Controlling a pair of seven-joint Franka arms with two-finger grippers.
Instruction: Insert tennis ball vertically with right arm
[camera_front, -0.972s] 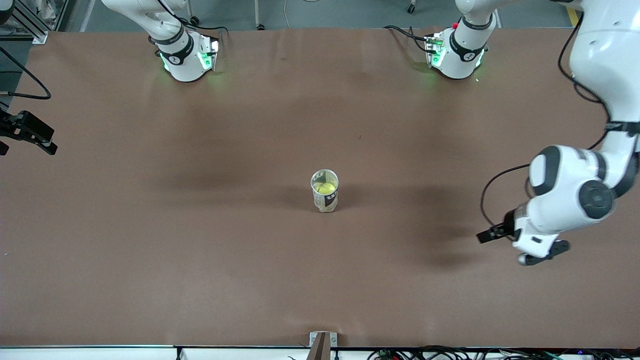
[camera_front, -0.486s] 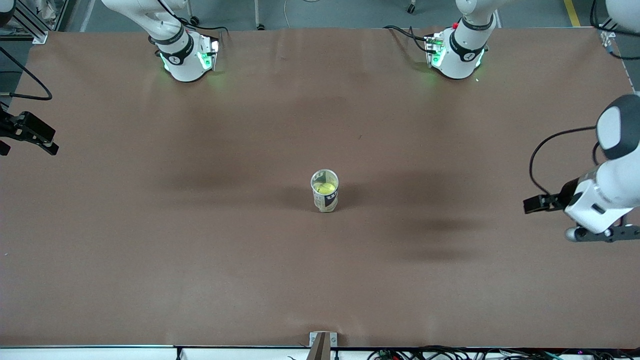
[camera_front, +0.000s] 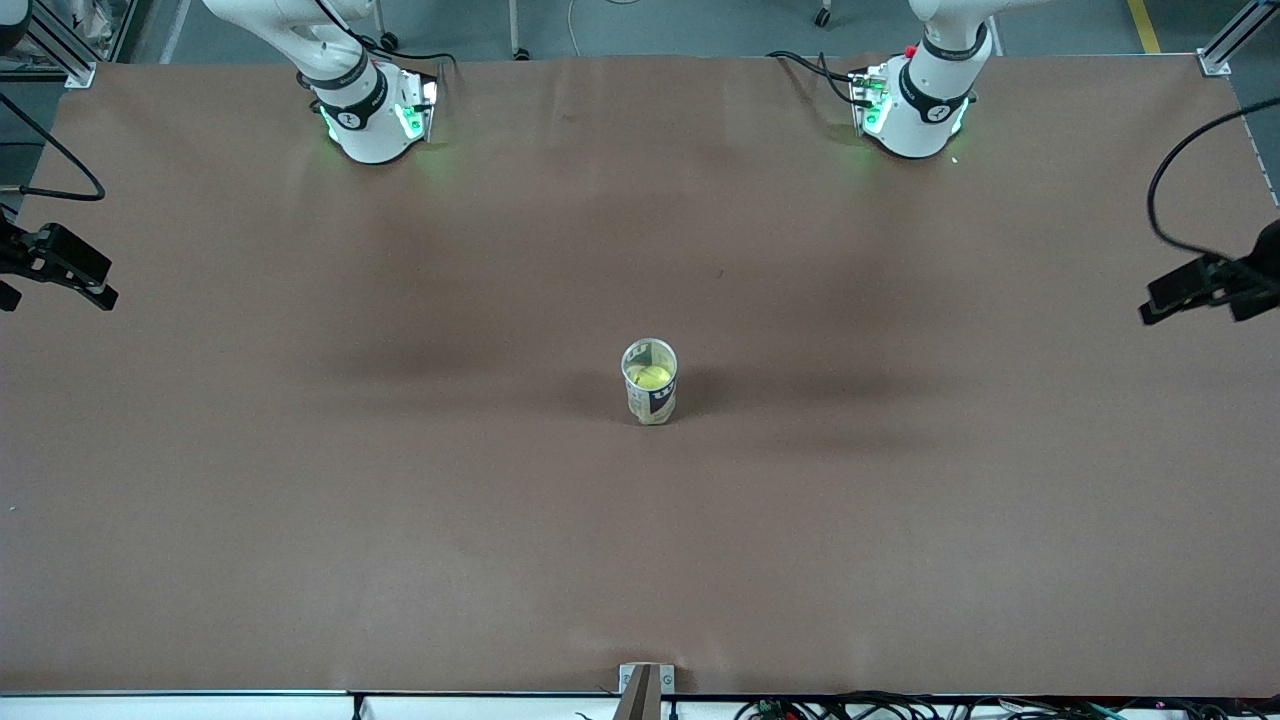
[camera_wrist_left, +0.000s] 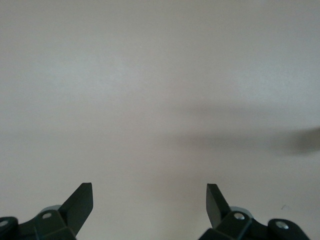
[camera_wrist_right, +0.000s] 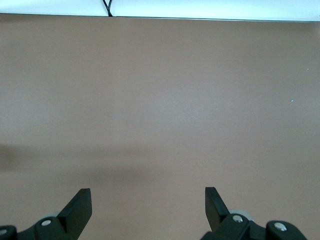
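One tennis ball (camera_front: 652, 377) sits inside the upright can (camera_front: 650, 383) mid-counter. The left gripper (camera_wrist_left: 149, 201) and right gripper (camera_wrist_right: 148, 204) hang apart and empty at the counter's ends. A careless return sweep could topple the can.

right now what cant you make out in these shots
- Left claw: front view's edge cuts off its arm; the claw itself shows, open over bare table.
- Right claw: its arm is cut off too; the claw shows, open and empty.
- Can: label too small to read in the front view.
- Ball: only its top shows; the can wall hides the rest.
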